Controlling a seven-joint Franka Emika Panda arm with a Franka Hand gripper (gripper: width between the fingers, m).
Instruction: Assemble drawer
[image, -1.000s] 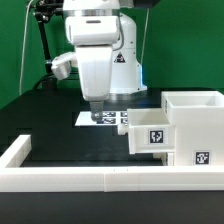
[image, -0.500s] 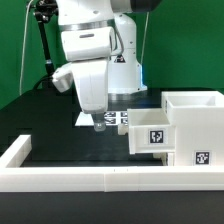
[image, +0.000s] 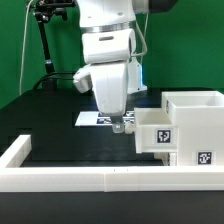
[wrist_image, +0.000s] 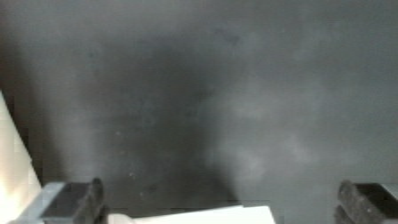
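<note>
The white Panda arm (image: 108, 45) hangs vertically at mid-scene, wrist straight down, its gripper (image: 119, 125) low at the tip. In the wrist view, both dark fingertips (wrist_image: 73, 202) stand wide apart, holding nothing.

robot lab, staged for a camera

we're looking at a white robot arm (image: 110, 60) hanging over a black bench (image: 55, 125), green backdrop (image: 20, 50) behind it, a low white border wall (image: 60, 175) fencing the front edge, and the marker board (image: 95, 119) lying flat, with square tags also on the white plastic parts (image: 180, 125). a test rig, no home.
</note>
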